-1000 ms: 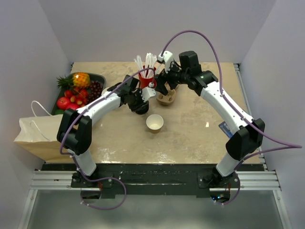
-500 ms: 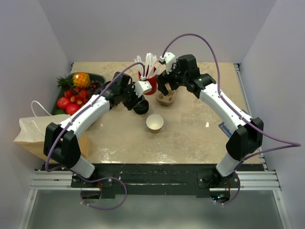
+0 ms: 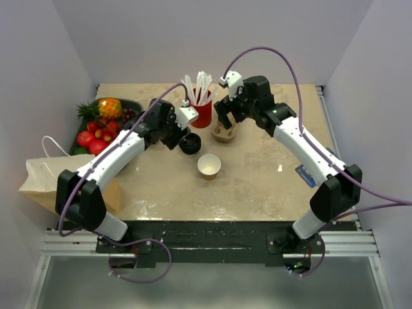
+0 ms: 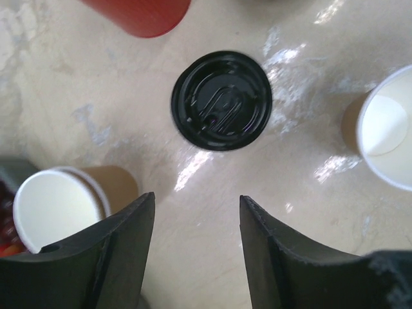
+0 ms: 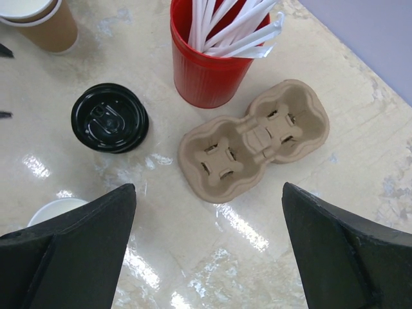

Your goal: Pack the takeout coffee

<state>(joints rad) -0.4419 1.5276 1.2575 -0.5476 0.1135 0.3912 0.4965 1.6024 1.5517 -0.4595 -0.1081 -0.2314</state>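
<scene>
Hidden: the tops of the lower black lids in the stack are covered by its glossy, embossed top lid (image 5: 109,118).
Cut off: a lidless cup (image 4: 386,129) at the right edge of the left wrist view; a second lidless cup (image 4: 58,206) at lower left.
Location: the stack of black lids is stood on the marbled table (image 3: 270,187), centre-left overhead, near the ribbed red straw cup (image 5: 215,64).
Carrier (image 5: 254,138): moulded pulp, two wells.
Left gripper (image 4: 196,199): fingers parted, nothing held.
Right gripper (image 5: 209,190): spread wide, nothing held.
Overhead only: paper bag (image 3: 51,180).
</scene>
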